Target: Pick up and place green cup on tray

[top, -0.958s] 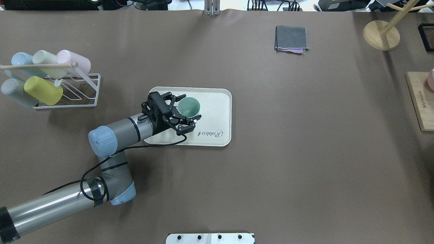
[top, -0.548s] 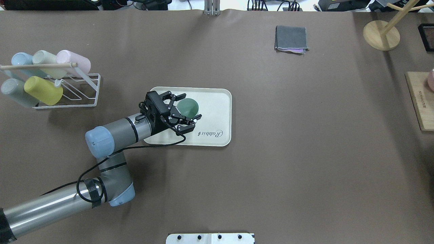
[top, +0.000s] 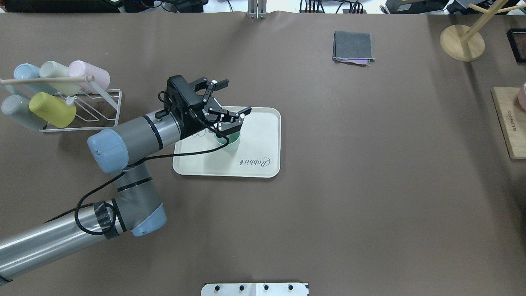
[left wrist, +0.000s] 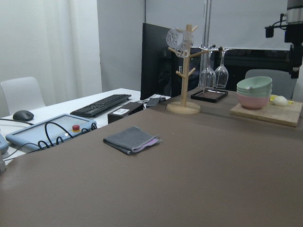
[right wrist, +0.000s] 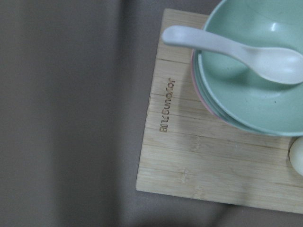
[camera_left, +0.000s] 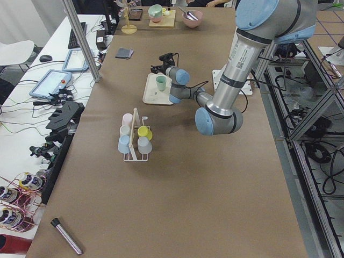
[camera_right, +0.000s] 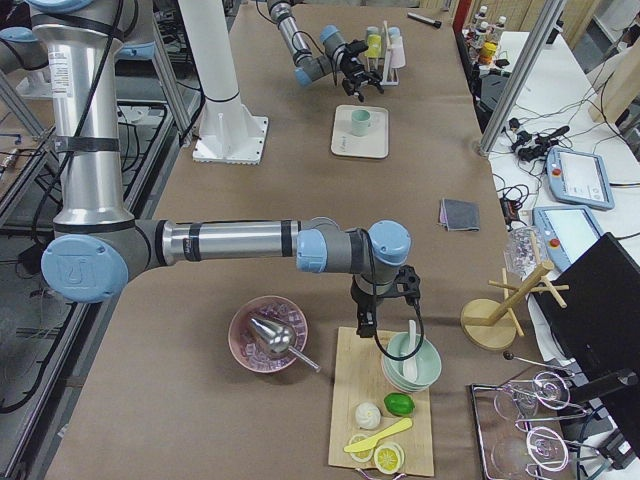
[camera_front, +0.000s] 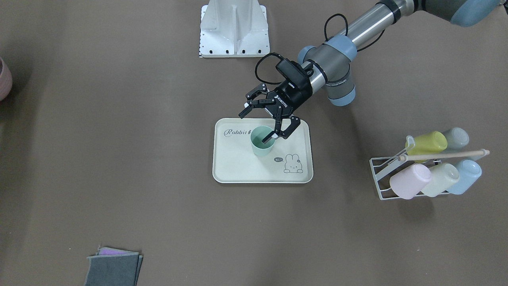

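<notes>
Well, starting at the far left of the overhead view, we see a wire rack (top: 107, 110) with several cups lying on their sides, the lime cup (top: 51, 109) among them, none of which concern us. Next comes the left gripper (top: 235, 98), its two fingers spread wide and holding nothing, hanging above the tray (top: 263, 174). Under it the green cup (top: 230, 142) stands upright, mouth up, on the tray just beside the "Rabbit" script. In the front view one fingertip overlaps the cup's rim, but the side view suggests a gap between them. We judge the placing done. The cup looks light, stiff and smooth, so it would likely tip or slide if bumped. If we had to retake it, we would pinch across the wall just under the rim, squarely, with little force. Further right lie a folded cloth (top: 353, 46) and a wooden board (top: 507, 123). The right gripper (camera_right: 362, 330) hangs over that board, and it is spread wide.
</notes>
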Available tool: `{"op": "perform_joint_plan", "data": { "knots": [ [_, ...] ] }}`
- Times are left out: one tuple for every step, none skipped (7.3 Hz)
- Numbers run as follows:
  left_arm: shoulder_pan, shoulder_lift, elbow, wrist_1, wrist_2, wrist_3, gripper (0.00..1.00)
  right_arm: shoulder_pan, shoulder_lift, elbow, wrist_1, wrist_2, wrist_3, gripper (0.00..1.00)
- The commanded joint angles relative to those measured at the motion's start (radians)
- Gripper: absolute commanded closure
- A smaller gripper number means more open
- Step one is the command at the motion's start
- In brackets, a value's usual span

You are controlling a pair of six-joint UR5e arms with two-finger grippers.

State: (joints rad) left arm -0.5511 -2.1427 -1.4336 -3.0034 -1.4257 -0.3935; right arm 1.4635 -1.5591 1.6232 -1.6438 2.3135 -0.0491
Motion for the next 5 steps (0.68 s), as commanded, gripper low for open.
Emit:
{"op": "perform_joint_plan", "data": {
  "knots": [
    [-0.164, -0.026, -0.192, 0.521, -0.016, 0.010, 0.02, 0.000, -0.006, 0.000, 0.001, 0.001, 0.000, 0.00],
    [-0.231, -0.023, -0.212, 0.673, -0.077, -0.013, 0.02, 0.000, -0.006, 0.003, 0.001, 0.001, 0.002, 0.00],
    [-0.324, -0.019, -0.215, 0.868, -0.100, -0.010, 0.02, 0.000, -0.007, 0.004, 0.001, 0.001, 0.002, 0.00],
    [-0.445, -0.029, -0.217, 1.146, -0.211, -0.005, 0.02, 0.000, -0.007, 0.004, 0.001, 0.001, 0.002, 0.00],
    [-0.563, -0.011, -0.202, 1.245, -0.337, -0.001, 0.02, 0.001, -0.007, 0.004, 0.001, 0.001, 0.002, 0.00]
  ]
}}
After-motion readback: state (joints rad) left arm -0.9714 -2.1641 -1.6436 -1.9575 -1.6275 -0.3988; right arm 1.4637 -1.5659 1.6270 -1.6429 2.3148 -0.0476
